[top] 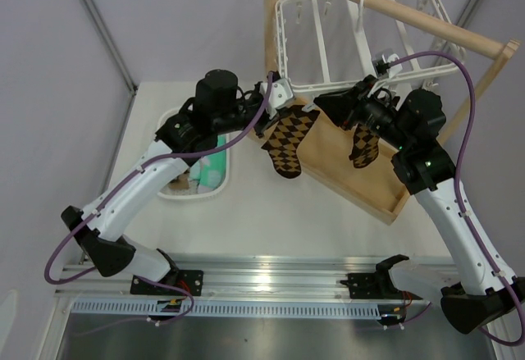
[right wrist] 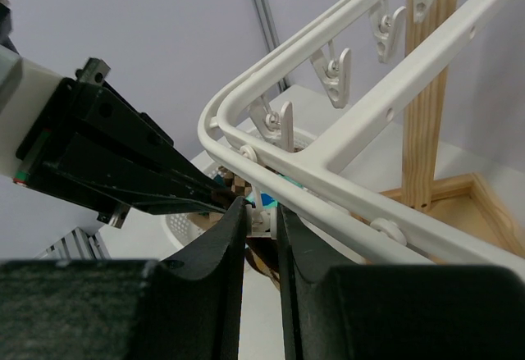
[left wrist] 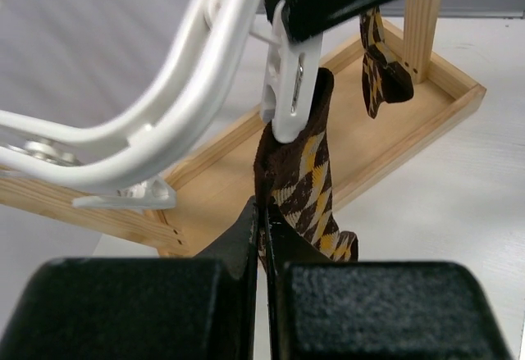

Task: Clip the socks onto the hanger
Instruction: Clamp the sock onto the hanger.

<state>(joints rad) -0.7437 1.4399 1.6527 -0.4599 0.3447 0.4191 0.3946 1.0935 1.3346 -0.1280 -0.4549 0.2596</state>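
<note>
**Two-arm clipping at the hanger's near-left corner.** The left gripper (left wrist: 264, 212) was pressed together on the argyle sock (left wrist: 308, 184), pinching its brown edge a little below the cuff. The rest of the sock hung down over the wooden tray (top: 361, 196). The cuff stood against the lower end of a white clip (left wrist: 287, 89) that dangled from the corner of the hanger (right wrist: 385, 106). Whether the clip had bitten onto the fabric could not be told.

The right gripper (right wrist: 262, 212) came in from the opposite side. Its fingers were drawn close about the upper end of that same clip, with the white plastic held between them. The two grippers nearly met at the clip.

The hanger hung from the rod (top: 410, 14) of the wooden stand, with further clips dangling along its bars. A second argyle sock (top: 364, 145) hung from the hanger farther right, above the tray and apart from the first. To the left of the tray, the white basket (top: 193, 198) held a mint sock (top: 215, 167).
</note>
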